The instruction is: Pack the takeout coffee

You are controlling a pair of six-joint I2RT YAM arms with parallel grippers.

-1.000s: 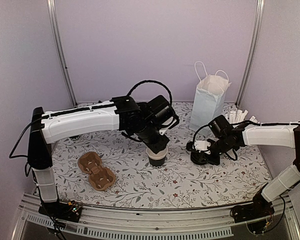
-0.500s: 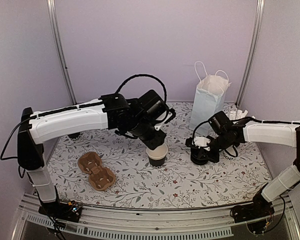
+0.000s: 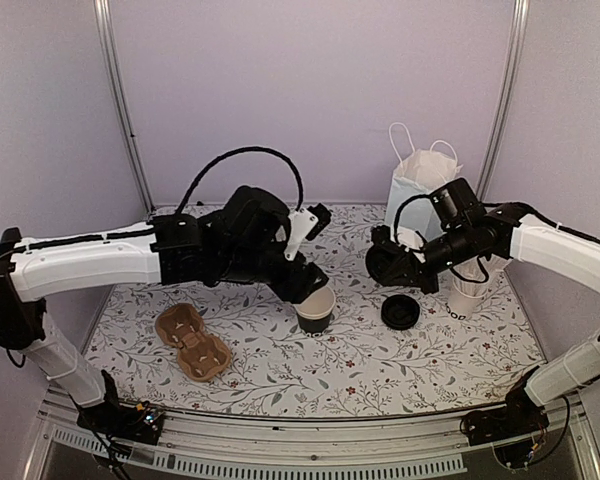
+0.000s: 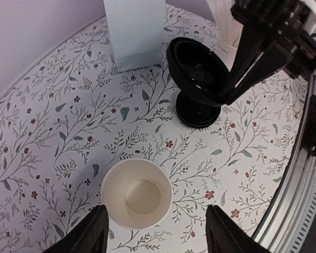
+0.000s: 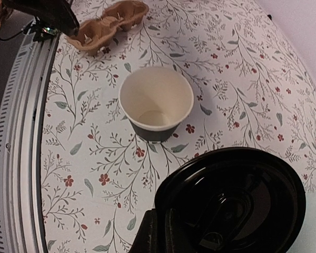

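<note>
While the cup point(image 4: 137, 194) stands lidless mid-table point(image 3: 280, 372), left gripper point(image 4: 157, 232) hangs above it, fingers spread, gripping nothing. Right gripper point(image 5: 159, 232) pinches a black lid point(image 5: 231, 200) aloft toward the right edge.

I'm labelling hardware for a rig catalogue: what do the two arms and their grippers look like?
The left arm and right arm have white tubular shells with black joints. The left gripper and right gripper are black. A thin black cable loops out at each wrist.
</note>
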